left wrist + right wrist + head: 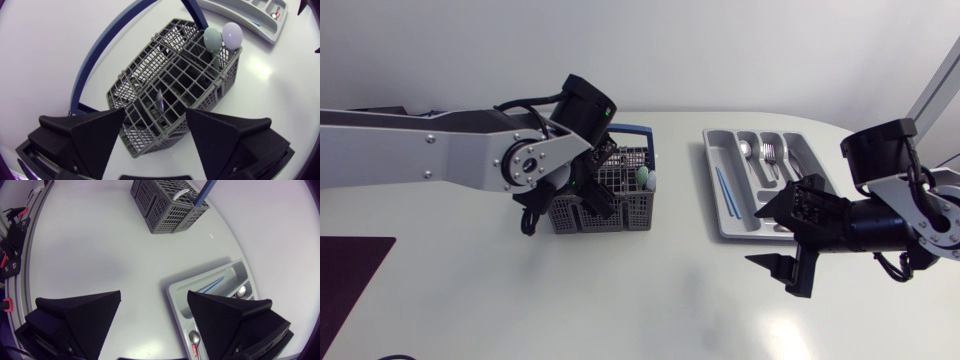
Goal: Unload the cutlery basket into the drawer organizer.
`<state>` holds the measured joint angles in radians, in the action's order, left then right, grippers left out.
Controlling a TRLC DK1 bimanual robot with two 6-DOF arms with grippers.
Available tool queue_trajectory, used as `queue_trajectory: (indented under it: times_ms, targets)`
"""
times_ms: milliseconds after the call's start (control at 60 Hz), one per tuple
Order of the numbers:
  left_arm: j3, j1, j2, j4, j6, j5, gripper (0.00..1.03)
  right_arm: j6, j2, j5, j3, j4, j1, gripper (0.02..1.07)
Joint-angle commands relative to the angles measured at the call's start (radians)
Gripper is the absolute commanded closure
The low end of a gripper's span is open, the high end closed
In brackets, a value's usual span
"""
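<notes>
Several pieces already lie in the drawer organizer (718, 150), at 3 o'clock of the cutlery basket (638, 212). Left to do: two pastel spoons (231, 34) and a metal piece (159, 100). Left gripper (155, 117) spread over basket; right gripper (772, 238) spread, empty, at organizer's 6 o'clock.

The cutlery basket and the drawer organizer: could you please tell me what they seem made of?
Cutlery basket: probably moulded plastic, matte grey, judging by its thin lattice walls; its blue handle looks plastic too. Drawer organizer: likely plastic, smooth light grey with a slight sheen and rounded moulded dividers.
</notes>
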<state>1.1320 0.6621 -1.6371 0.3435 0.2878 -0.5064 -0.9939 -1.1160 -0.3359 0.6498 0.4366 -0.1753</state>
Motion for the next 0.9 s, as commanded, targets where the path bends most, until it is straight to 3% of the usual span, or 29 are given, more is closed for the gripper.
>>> queue_trajectory:
  times_ms: [0, 550, 883]
  targets:
    - [0.029, -0.007, -0.033, 0.009, -0.029, -0.009, 0.21, 0.020, 0.010, 0.003, -0.026, -0.009, -0.004, 0.11]
    - [0.057, -0.009, -0.093, -0.017, -0.039, -0.009, 0.52, 0.005, 0.024, 0.000, -0.042, -0.010, 0.010, 0.11]
    - [0.057, -0.018, -0.092, -0.031, -0.039, -0.009, 0.55, -0.014, 0.025, -0.006, -0.049, -0.010, 0.023, 0.11]
